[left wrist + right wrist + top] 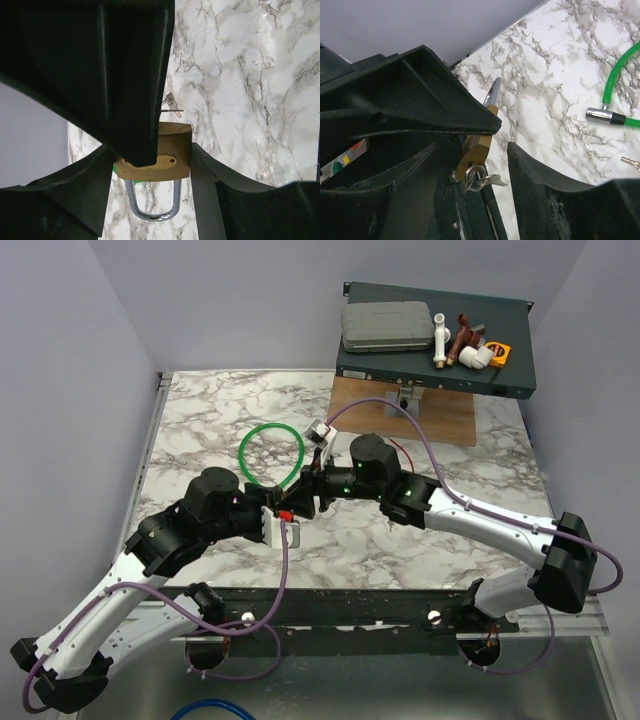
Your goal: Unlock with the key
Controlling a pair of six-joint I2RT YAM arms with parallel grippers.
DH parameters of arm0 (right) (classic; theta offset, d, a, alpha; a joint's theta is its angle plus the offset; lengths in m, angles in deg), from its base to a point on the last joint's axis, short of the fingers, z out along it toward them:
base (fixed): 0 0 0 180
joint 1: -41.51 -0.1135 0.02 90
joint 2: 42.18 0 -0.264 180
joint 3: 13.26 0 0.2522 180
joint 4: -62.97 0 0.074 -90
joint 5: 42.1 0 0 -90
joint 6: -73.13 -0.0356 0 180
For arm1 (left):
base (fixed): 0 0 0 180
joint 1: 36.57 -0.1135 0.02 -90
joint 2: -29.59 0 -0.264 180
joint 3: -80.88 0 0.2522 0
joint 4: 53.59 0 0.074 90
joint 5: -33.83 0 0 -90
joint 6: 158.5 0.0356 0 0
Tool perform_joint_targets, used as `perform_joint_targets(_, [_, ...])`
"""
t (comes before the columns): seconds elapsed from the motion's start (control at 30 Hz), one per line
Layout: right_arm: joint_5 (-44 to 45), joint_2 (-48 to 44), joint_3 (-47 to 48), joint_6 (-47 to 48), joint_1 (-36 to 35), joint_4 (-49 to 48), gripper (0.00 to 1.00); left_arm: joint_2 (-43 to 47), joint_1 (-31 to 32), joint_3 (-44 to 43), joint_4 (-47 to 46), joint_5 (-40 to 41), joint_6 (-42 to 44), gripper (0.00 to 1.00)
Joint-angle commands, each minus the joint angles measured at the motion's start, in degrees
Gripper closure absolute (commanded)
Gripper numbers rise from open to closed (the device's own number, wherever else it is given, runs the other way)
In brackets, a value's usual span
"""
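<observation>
Where the two arms meet over the middle of the bench point(555, 65), the left jaws are pressed onto the brass body of the padlock point(172, 145), with the left finger point(205, 180) flat against its side. I record this as a firm pinch. The right jaws stand spread, the right fingers point(545, 200) either side of the padlock's keyway end, gripping nothing that I can see.

The key point(492, 179) sits at that keyway end on a small silver ring point(471, 176). It is held off the bench, between the right fingers. Whether its blade is seated in the keyway I cannot tell.

The padlock's long axis runs across the line between the two wrists, with the shackle point(150, 212) on one side and the keyway and key on the other. The right arm is plainly nearer the key. In my judgement the coming move is for it to close on the padlock before the left arm lets go. The risk is that the ring is pinched instead of the body.

Count:
- One padlock with one shackle.
- One green cable point(612, 80) on the bench, well apart from the lock.
- One key at the lock, possibly a second on the same ring; not resolved.
- One loose key point(630, 161) on the bench, at the edge of the right wrist view.
</observation>
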Motion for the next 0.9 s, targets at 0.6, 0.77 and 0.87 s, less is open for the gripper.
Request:
perform_joint_targets(0.6, [-3.6, -4.0, -0.2, 5.2, 0.1, -2.9, 0.99, 0.5, -0.7, -4.2, -4.8, -1.5, -10.1, 0.17])
perform_joint_targets(0.77, [-8.0, -6.1, 1.1, 11.4, 0.2, 2.9, 0.99, -1.2, -3.6, -6.2, 3.1, -7.5, -13.3, 0.02])
perform_joint_targets(0.87, [-10.0, -6.1, 2.3, 13.5, 0.2, 6.0, 0.99, -4.0, -7.2, -8.6, 7.9, -14.3, -14.5, 0.01])
